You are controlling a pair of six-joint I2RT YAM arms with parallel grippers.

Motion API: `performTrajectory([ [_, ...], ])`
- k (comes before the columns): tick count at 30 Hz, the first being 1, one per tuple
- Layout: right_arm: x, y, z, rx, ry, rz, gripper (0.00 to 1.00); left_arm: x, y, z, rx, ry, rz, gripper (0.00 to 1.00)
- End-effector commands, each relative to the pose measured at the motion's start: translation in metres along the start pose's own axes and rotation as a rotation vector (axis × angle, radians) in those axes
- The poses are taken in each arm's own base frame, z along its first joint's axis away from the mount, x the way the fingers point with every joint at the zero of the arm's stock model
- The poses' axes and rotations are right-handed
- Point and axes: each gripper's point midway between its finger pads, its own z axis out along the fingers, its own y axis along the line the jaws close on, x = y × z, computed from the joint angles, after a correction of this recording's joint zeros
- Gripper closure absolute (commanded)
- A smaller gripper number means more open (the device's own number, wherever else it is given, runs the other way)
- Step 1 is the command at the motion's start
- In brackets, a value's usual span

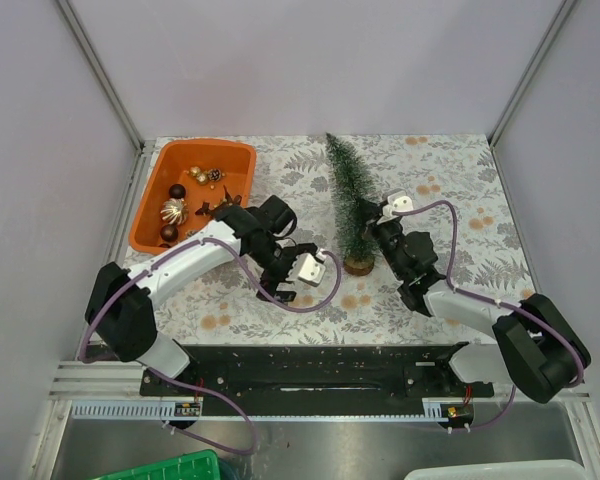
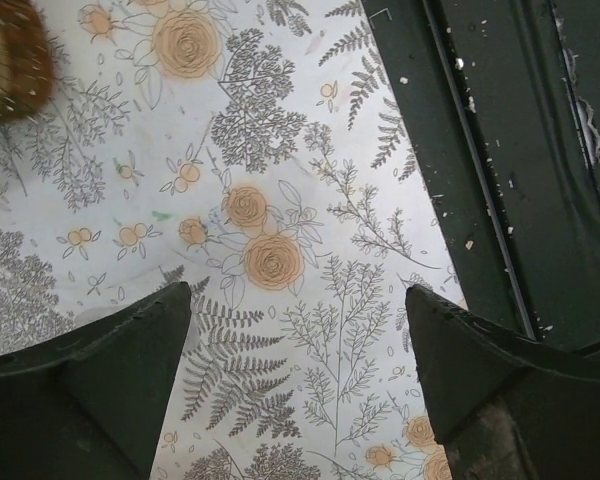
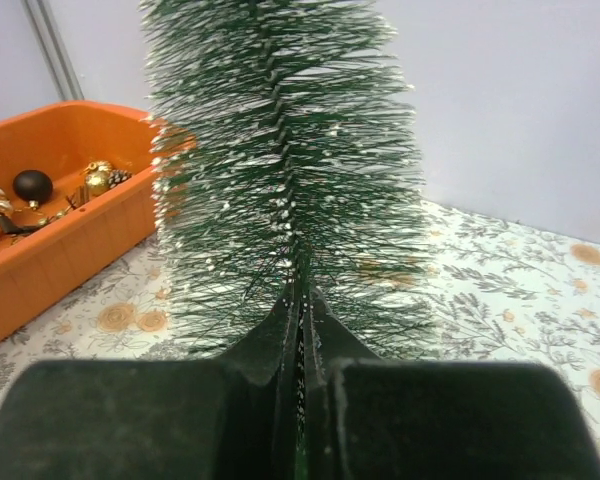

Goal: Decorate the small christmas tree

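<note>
The small christmas tree (image 1: 349,195) stands upright on its round brown base (image 1: 358,265) in the middle of the table. It has dark green bristles with white tips and fills the right wrist view (image 3: 285,160). My right gripper (image 1: 372,232) is shut on the tree's middle, its jaws pressed together on the bristles (image 3: 300,320). My left gripper (image 1: 298,275) is open and empty, hovering low over the flowered tablecloth left of the tree's base (image 2: 298,340). Gold and brown ornaments (image 1: 185,205) lie in the orange tray (image 1: 235,156).
The orange tray sits at the back left and shows in the right wrist view (image 3: 50,240). The black mounting rail (image 1: 310,365) runs along the near edge and shows in the left wrist view (image 2: 500,150). Walls enclose the table on three sides.
</note>
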Motion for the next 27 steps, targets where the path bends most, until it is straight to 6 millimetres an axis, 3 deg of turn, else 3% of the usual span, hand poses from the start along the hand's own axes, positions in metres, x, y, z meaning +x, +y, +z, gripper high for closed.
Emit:
performTrajectory([
  [1, -0.038, -0.009, -0.008, 0.067, -0.125, -0.055, 1.0, -0.002, -0.011, 0.01, 0.027, 0.018, 0.012, 0.08],
  [3, -0.036, -0.008, -0.013, 0.077, -0.129, -0.055, 1.0, 0.0, -0.008, 0.019, -0.006, 0.038, 0.02, 0.09],
  [7, -0.031, -0.013, -0.021, 0.109, -0.115, -0.034, 1.0, 0.001, 0.026, 0.034, -0.152, 0.104, -0.055, 0.12],
  [10, -0.026, -0.024, -0.029, 0.17, -0.105, 0.008, 1.0, -0.01, 0.054, 0.037, -0.219, 0.089, -0.155, 0.12],
  [13, -0.018, -0.028, -0.035, 0.196, -0.085, 0.041, 1.0, -0.026, 0.07, 0.039, -0.26, 0.049, -0.118, 0.13],
  [21, -0.009, -0.031, -0.042, 0.225, -0.078, 0.139, 1.0, -0.053, 0.081, 0.045, -0.304, 0.041, -0.04, 0.12],
  [27, -0.006, -0.037, -0.051, 0.258, -0.061, 0.153, 1.0, -0.097, 0.078, 0.064, -0.247, -0.087, -0.023, 0.1],
])
